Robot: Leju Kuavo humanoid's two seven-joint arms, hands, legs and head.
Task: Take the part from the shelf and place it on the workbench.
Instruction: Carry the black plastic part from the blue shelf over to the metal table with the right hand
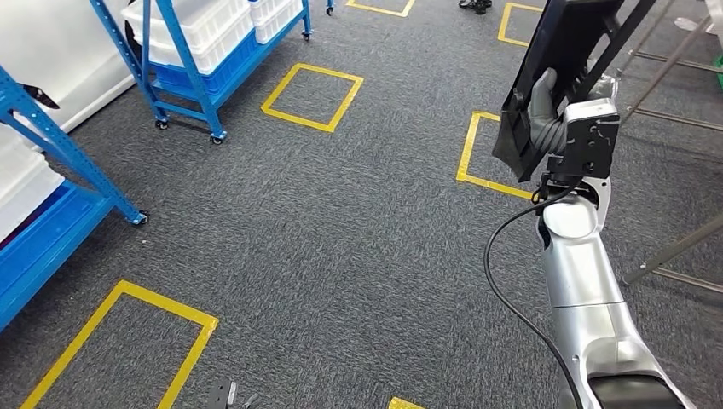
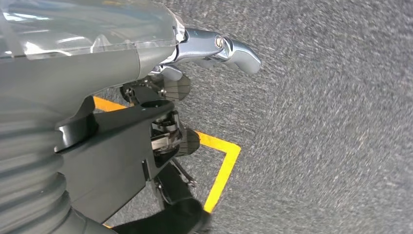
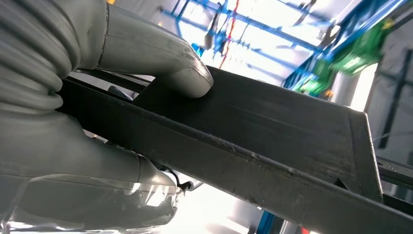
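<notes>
The robot's left hand (image 2: 160, 97) hangs over grey carpet (image 2: 331, 122), its grey ribbed cover and plastic-wrapped wrist casing crowding the near side of the left wrist view. A silvery finger (image 2: 234, 48) reaches out over the floor, apparently holding nothing, while dark parts of the robot's wheeled base sit closer in. Beneath them, a corner of yellow tape (image 2: 225, 161) marks a square on the carpet.
</notes>
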